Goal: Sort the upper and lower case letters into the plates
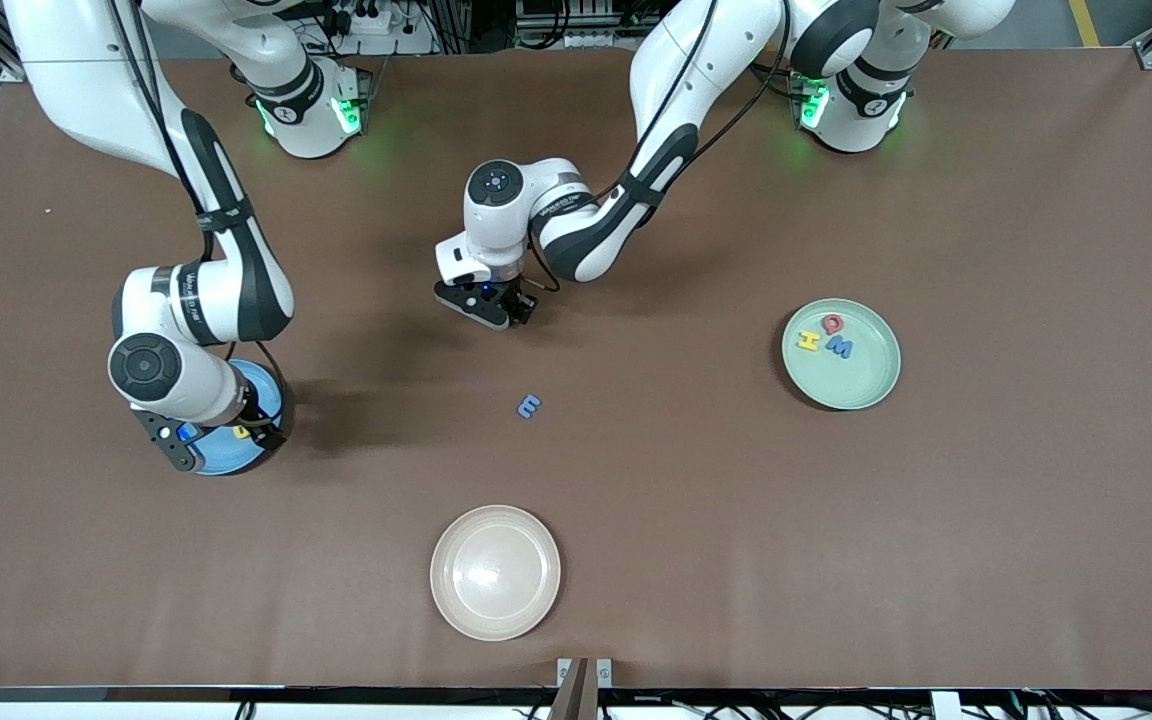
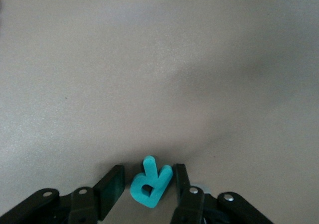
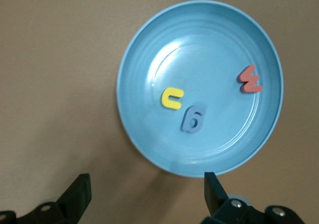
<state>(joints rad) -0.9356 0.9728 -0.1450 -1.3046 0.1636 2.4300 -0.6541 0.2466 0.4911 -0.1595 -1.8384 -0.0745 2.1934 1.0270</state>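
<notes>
- Three plates: one blue plate (image 3: 199, 87), one green plate (image 1: 841, 354), one cream plate (image 1: 495, 572).
- Eight letters: three in the blue plate, three in the green plate, one blue e (image 1: 529, 405) on the tabletop (image 1: 986, 520), one teal R (image 2: 150, 181) between gripper fingers.

Open table mid-field, plates at the edges

The brown table (image 1: 736, 520) lies bare between the beige plate (image 1: 495, 572) and the green plate (image 1: 841, 354); only the blue e (image 1: 529, 405) sits in the middle. The left gripper (image 2: 145, 186) with the teal R (image 2: 150, 182) between its fingers blocks the centre, farther from the camera than the e. The right gripper (image 3: 144, 191) hangs wide over the blue plate (image 3: 199, 87), covering it.
</notes>
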